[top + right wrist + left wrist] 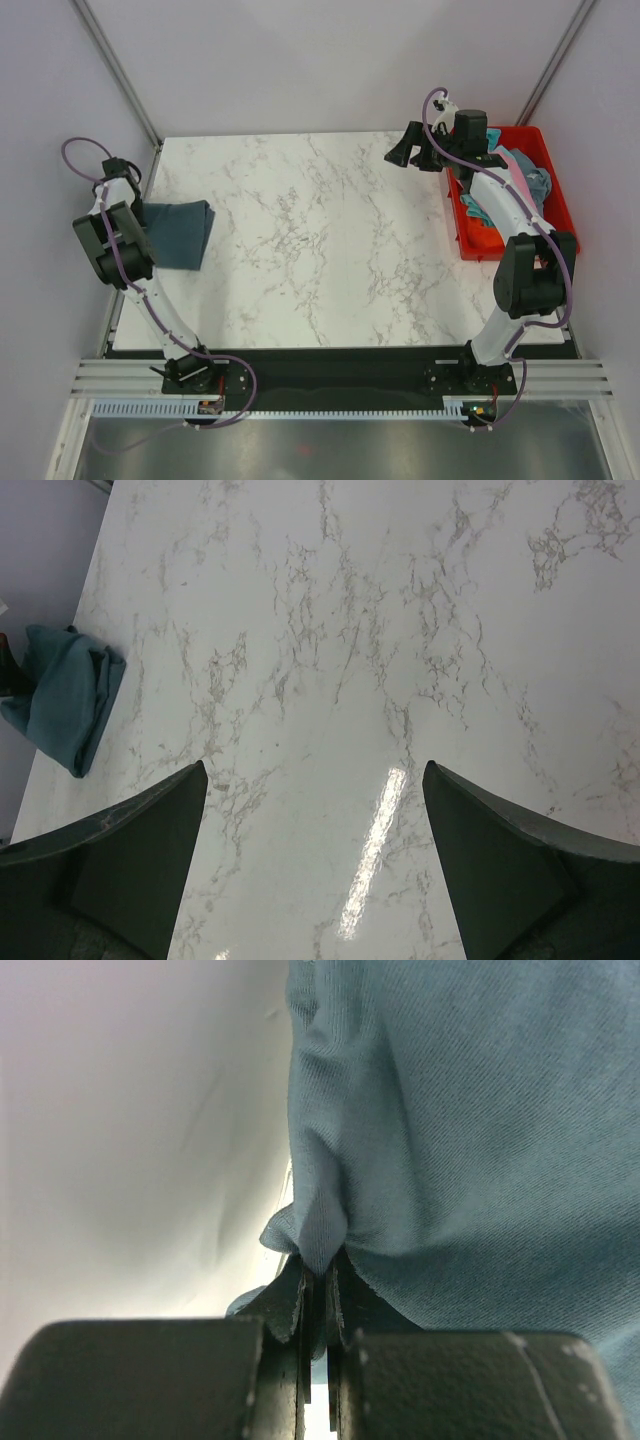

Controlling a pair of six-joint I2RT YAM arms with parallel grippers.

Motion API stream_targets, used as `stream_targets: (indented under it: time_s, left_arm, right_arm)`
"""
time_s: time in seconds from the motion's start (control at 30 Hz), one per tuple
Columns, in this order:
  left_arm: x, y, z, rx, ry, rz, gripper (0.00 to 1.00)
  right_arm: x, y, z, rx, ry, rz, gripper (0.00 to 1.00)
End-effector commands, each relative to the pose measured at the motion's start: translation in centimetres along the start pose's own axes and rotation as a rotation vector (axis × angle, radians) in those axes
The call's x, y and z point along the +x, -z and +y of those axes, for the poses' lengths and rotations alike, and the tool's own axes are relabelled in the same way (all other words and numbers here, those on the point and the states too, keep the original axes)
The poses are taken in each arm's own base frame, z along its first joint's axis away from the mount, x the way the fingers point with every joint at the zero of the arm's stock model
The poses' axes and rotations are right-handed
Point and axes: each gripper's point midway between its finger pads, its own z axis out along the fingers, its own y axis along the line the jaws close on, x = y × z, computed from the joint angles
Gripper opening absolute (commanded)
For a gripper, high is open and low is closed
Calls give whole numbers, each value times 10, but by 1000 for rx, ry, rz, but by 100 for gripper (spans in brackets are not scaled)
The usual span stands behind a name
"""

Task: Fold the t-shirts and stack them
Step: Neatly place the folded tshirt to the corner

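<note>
Two claws, both mine: my left claw (320,1272) is pinched tight on a fold of the slate-blue t-shirt (182,233), which lies folded at the worktop's (330,250) left edge. My right claw (315,775) gapes wide, holding nothing, above the marble near the red bin (558,200) with pink and teal shirts (528,182) inside.

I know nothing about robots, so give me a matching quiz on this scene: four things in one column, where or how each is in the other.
1. folded slate-blue cloth t-shirt
2. red plastic bin
3. left gripper
4. right gripper

a. jaws spread wide, holding nothing
b. lies at the marble table's left edge
c. pinched shut on the t-shirt
d. holds crumpled shirts, far right

Pairs: 1-b; 2-d; 3-c; 4-a
</note>
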Motion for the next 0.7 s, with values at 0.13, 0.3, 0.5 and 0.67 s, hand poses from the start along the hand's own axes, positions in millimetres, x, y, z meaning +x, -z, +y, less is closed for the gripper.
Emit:
stream_targets:
  time_s: [0.13,0.3,0.5,0.67]
  left_arm:
    - [-25,4,22,-62,56,-62,2]
    - [-29,2,23,-64,43,-66,2]
    - [-27,6,23,-63,49,-69,2]
    - [-33,28,17,-8,84,-111,47]
  right_arm:
    - [-15,0,4,-22,28,-46,98]
    - [-13,-1,3,-21,26,-42,98]
    - [-13,-1,3,-19,29,-42,98]
    - [-12,-1,1,-16,29,-39,98]
